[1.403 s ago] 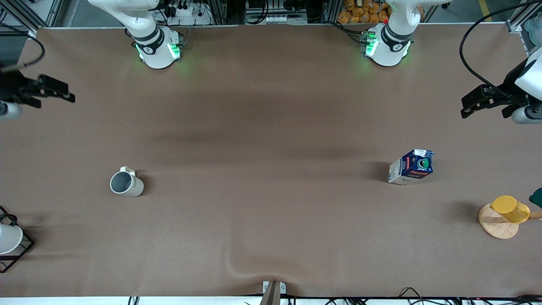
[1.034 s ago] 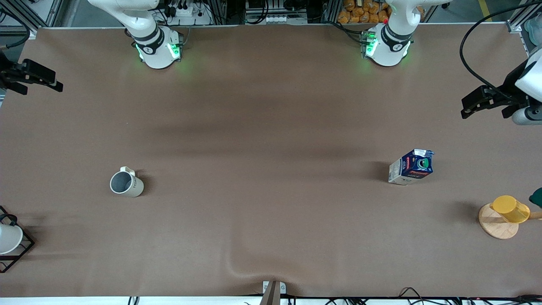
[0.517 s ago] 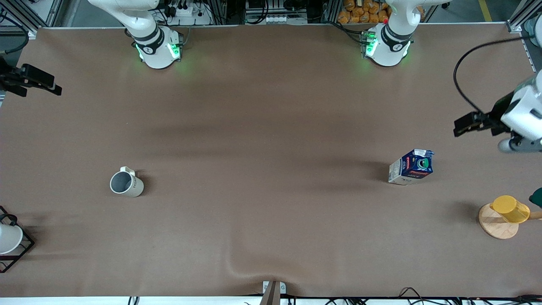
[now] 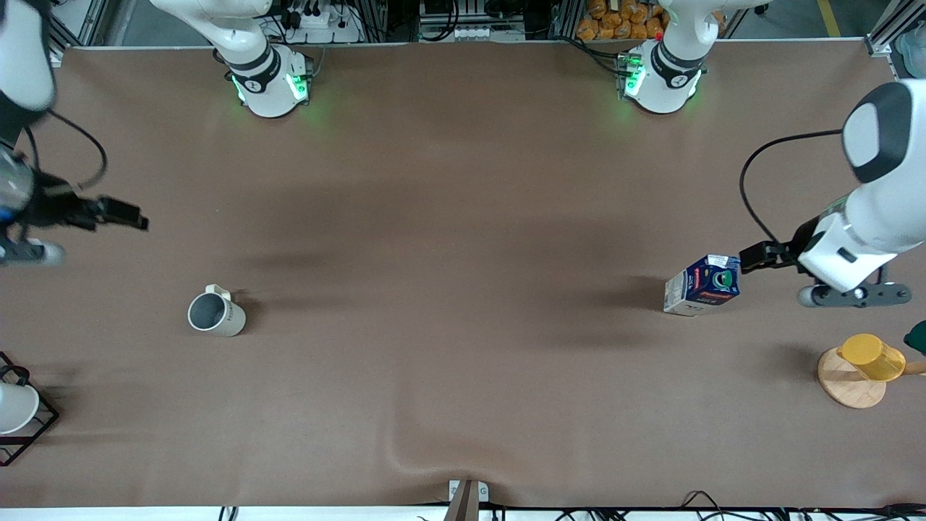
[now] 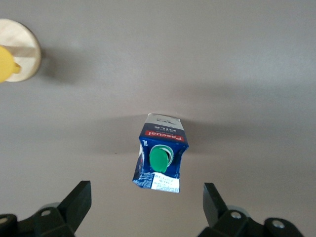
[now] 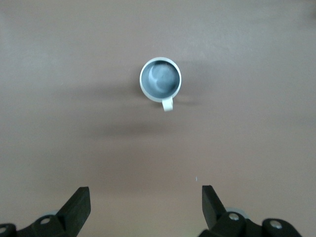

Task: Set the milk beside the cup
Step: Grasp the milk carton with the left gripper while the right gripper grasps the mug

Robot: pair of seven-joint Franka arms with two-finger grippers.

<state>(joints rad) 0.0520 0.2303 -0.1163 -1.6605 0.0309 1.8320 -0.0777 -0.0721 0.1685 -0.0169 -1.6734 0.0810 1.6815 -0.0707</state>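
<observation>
The milk carton [image 4: 703,285], dark blue with a green cap and red band, stands on the table toward the left arm's end; it also shows in the left wrist view [image 5: 160,153]. My left gripper [image 4: 754,257] is open and empty, in the air well above the carton. The cream-white cup [image 4: 215,312] stands toward the right arm's end, handle toward the robots' bases; it also shows in the right wrist view [image 6: 160,81]. My right gripper [image 4: 124,215] [image 6: 145,205] is open and empty above the table, apart from the cup.
A yellow cup [image 4: 871,357] on a wooden disc [image 4: 848,383] stands at the left arm's end, nearer the front camera than the milk. A white cup [image 4: 14,407] in a black wire rack [image 4: 36,427] stands at the right arm's end.
My left gripper has come down and inward to well above the milk. My right gripper has swung back in over the table toward the cup. Milk and cup have not moved.
</observation>
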